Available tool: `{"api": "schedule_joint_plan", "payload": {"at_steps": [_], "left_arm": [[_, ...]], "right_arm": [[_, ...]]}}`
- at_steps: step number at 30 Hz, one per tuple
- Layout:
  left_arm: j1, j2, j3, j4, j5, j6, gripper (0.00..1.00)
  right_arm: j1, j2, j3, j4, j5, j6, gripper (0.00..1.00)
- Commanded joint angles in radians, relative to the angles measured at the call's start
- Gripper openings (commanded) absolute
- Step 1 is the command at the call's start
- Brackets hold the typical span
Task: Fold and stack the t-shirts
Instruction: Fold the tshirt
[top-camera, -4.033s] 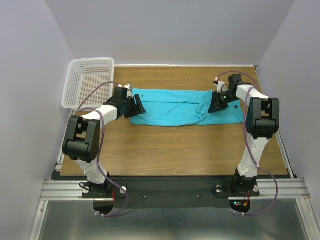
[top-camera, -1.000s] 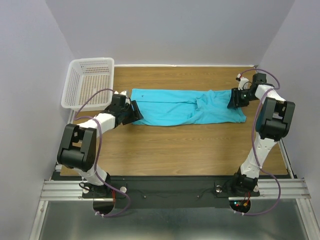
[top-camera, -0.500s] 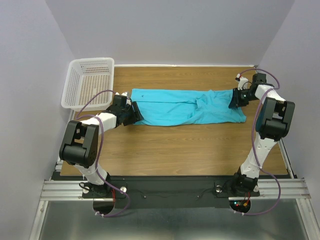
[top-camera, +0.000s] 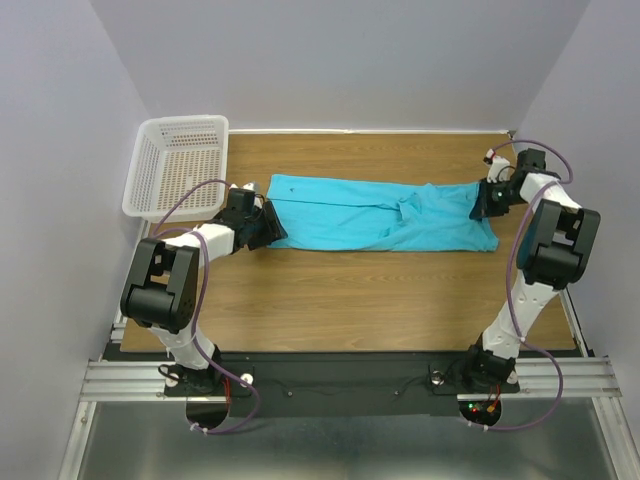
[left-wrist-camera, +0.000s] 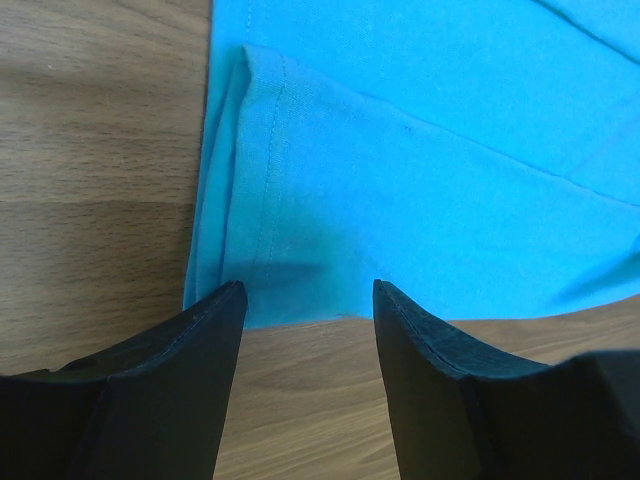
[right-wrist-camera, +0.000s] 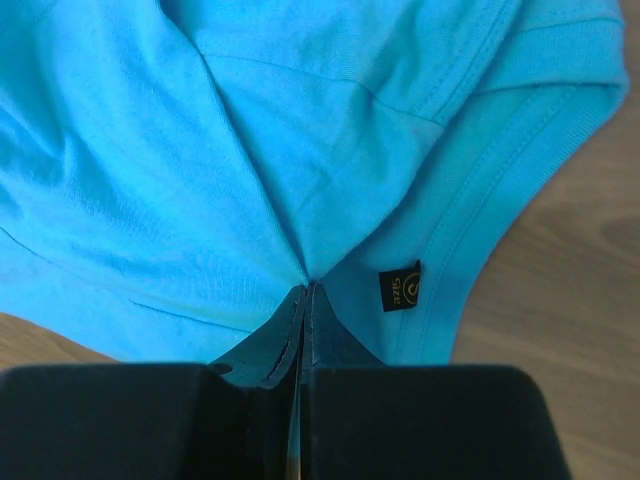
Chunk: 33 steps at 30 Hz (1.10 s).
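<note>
One t-shirt only: plain bright turquoise-blue cloth t-shirt (top-camera: 375, 215), no print, lying as a long strip across the far half of the brown wood-grain bench (top-camera: 350, 300), running left to right. One white plastic mesh basket (top-camera: 183, 124) at the far left corner, apart from the shirt. Two arms, two claws.

Left claw (top-camera: 268, 226) sits at the shirt's left end, low over the bench. In the left wrist view its black fingers (left-wrist-camera: 190, 340) stand well apart, and the stitched hem corner of the shirt (left-wrist-camera: 420, 180) reaches just in between the tips of the claw (left-wrist-camera: 308, 288); cannot tell if cloth touches either finger.

Right claw (top-camera: 487, 205) is at the shirt's right end. Right wrist view: claw (right-wrist-camera: 305, 290) pinched tight on a gathered fold of the shirt (right-wrist-camera: 200, 150), creases fanning out from the grip, ribbed neckband curving just beside it.

Labels: one small black tag (right-wrist-camera: 399, 286) sewn inside the neckband, gold marking, too small to read.
</note>
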Motion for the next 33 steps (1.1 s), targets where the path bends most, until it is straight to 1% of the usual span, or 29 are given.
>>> {"api": "schedule_joint_plan", "payload": {"at_steps": [1,5,8,10,12,16,21,27,31,32,33], "left_arm": [[-0.001,0.033,0.004,-0.051,-0.045,0.001,0.65],[-0.001,0.035,0.006,-0.055,-0.046,0.003,0.65],[0.001,0.035,0.006,-0.058,-0.046,0.006,0.65],[-0.001,0.035,0.007,-0.059,-0.042,0.012,0.65],[-0.001,0.033,0.009,-0.059,-0.032,0.016,0.66],[-0.001,0.007,0.018,-0.059,-0.025,0.030,0.68],[-0.001,-0.045,0.052,-0.065,-0.022,0.045,0.70],[-0.001,-0.088,0.087,-0.074,-0.006,0.061,0.70],[-0.001,-0.122,0.099,-0.075,-0.002,0.075,0.71],[-0.001,-0.129,0.101,-0.075,-0.002,0.084,0.71],[-0.001,-0.133,0.104,-0.076,-0.003,0.087,0.71]], "right_arm": [[-0.029,-0.089,-0.030,0.029,0.045,0.016,0.01],[-0.033,-0.103,-0.059,0.043,0.042,0.025,0.00],[-0.035,-0.112,-0.076,0.044,0.006,0.014,0.02],[-0.036,-0.124,-0.091,0.044,-0.022,0.007,0.05],[-0.036,-0.136,-0.102,0.044,-0.028,0.002,0.06],[-0.038,-0.136,-0.107,0.044,0.024,0.005,0.14],[-0.041,-0.139,-0.115,0.047,0.038,0.004,0.15],[-0.043,-0.141,-0.110,0.047,0.009,0.005,0.13],[-0.043,-0.142,-0.104,0.047,-0.005,0.000,0.22],[-0.043,-0.136,-0.098,0.047,-0.007,0.000,0.26],[-0.043,-0.136,-0.098,0.047,-0.008,-0.001,0.27]]}}
